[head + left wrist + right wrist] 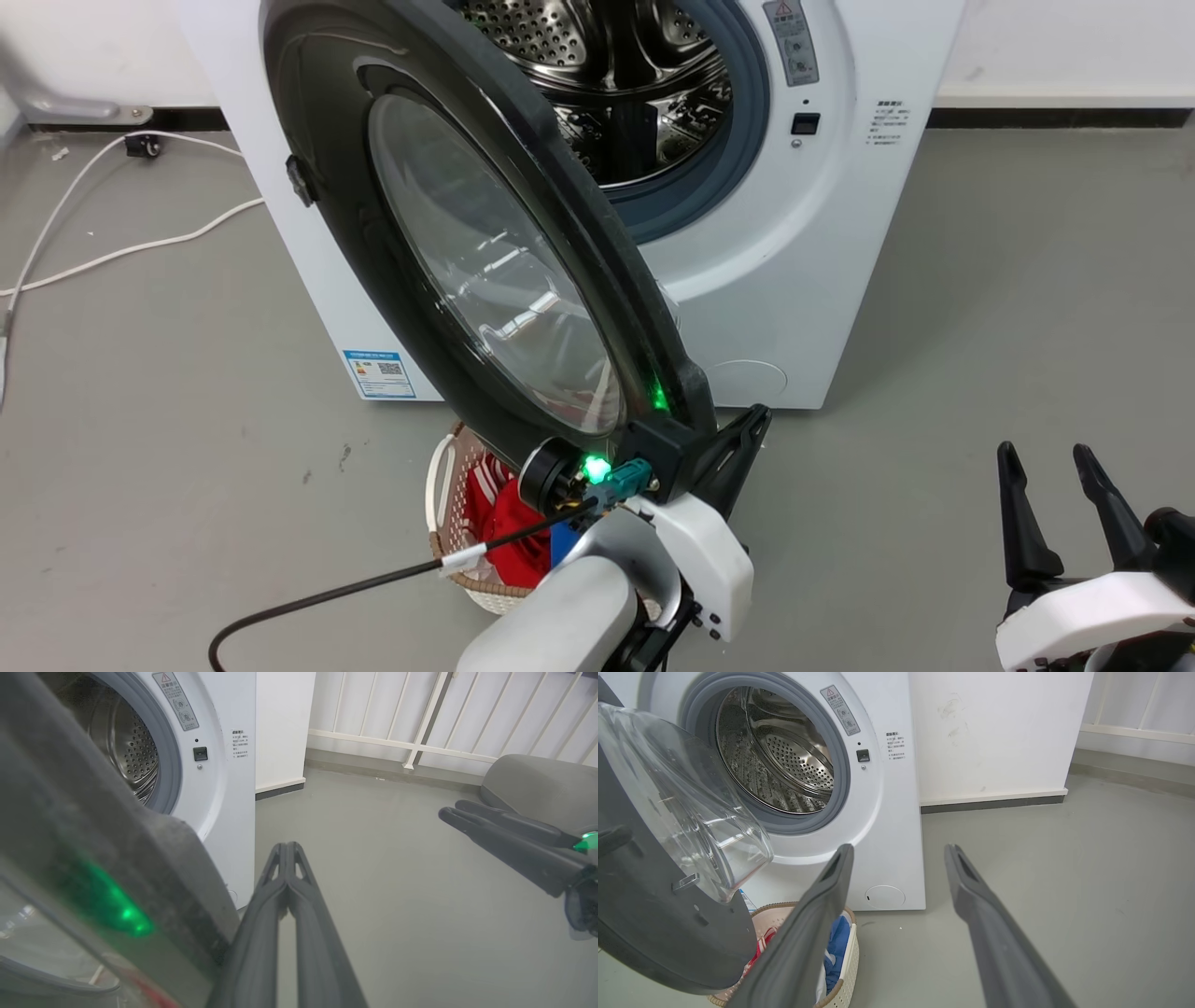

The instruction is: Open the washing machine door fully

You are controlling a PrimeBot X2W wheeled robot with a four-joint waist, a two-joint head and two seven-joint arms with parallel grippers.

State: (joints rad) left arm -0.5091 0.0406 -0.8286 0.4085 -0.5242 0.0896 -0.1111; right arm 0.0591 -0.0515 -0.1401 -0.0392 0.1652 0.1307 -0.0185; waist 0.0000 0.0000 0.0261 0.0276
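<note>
Black glossy plastic rings the washing machine door (pixel 439 243), which fills the upper middle of the head view. It stands about half open and swings out toward the viewer from its hinge on the left. Behind it, in the upper right, is the white washing machine (pixel 775 261), with its steel drum (pixel 607 84) exposed.

At the door's free lower edge, in the lower middle of the frame, is the left gripper (pixel 758 420). Its fingers are pressed together around nothing and lie just beside the rim on the machine's side. The right gripper (pixel 1044 453) is in the lower right corner, fingers spread wide and empty, well apart from the door.

Under the door's lower edge sits a laundry basket (pixel 432 490) with red and blue clothes in it.

The likeliest failure is a slip. The left fingers only rest against the smooth rim, so they could slide off as the door swings on its arc. The arm could also nudge the basket below.

Count: one door, one machine, one drum, one basket, two grippers.
</note>
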